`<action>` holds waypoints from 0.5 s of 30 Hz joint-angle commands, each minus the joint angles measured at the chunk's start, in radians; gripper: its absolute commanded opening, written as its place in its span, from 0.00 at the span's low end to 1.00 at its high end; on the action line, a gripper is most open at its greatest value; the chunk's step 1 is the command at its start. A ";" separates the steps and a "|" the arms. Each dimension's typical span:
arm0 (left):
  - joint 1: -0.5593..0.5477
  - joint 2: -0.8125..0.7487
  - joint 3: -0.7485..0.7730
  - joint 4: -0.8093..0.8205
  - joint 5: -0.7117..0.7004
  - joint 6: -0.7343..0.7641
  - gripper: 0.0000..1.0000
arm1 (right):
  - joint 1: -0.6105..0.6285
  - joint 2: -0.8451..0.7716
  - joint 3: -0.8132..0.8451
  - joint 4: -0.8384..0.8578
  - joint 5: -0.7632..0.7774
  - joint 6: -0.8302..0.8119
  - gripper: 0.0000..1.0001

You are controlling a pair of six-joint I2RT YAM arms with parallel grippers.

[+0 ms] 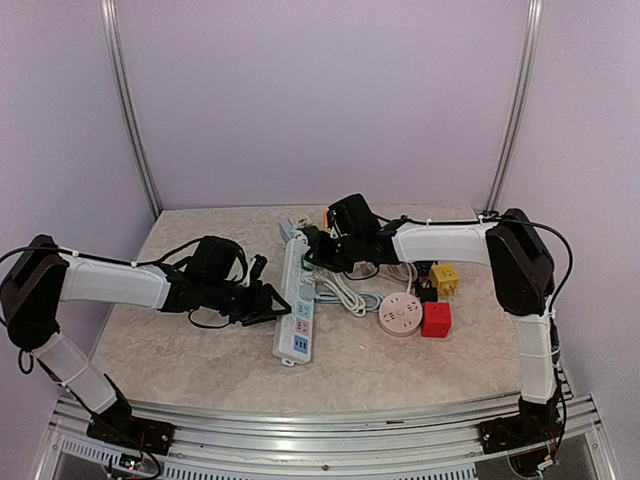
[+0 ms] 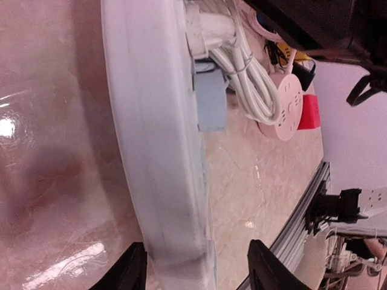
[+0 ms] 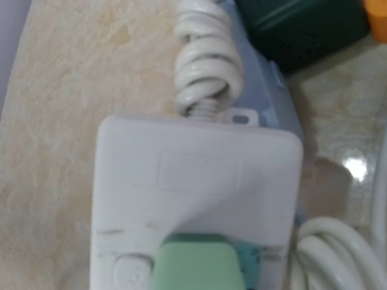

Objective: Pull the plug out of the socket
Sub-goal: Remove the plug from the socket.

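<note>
The socket is a long white power strip lying lengthwise in the middle of the table. A light green plug sits in its far end, just past the coiled white cord. My right gripper is closed on the plug at that end and hides it from above; its fingers do not show in the right wrist view. My left gripper is at the strip's left side. In the left wrist view the left gripper is open and straddles the strip, with a gap on the right.
Right of the strip lie a bundled white cable, a round pink socket, a red cube and a yellow block. A dark green adapter sits beyond the strip's far end. An aluminium rail borders the near edge.
</note>
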 commanded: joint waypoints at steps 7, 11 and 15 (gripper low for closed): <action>0.091 -0.049 0.027 0.079 0.095 0.035 0.83 | 0.037 -0.085 -0.137 0.028 -0.056 -0.049 0.00; 0.140 -0.055 0.032 0.079 0.108 0.027 0.83 | 0.062 -0.142 -0.205 0.052 -0.069 -0.038 0.00; 0.158 -0.016 0.063 0.082 0.161 0.002 0.83 | 0.089 -0.186 -0.250 0.075 -0.071 -0.021 0.00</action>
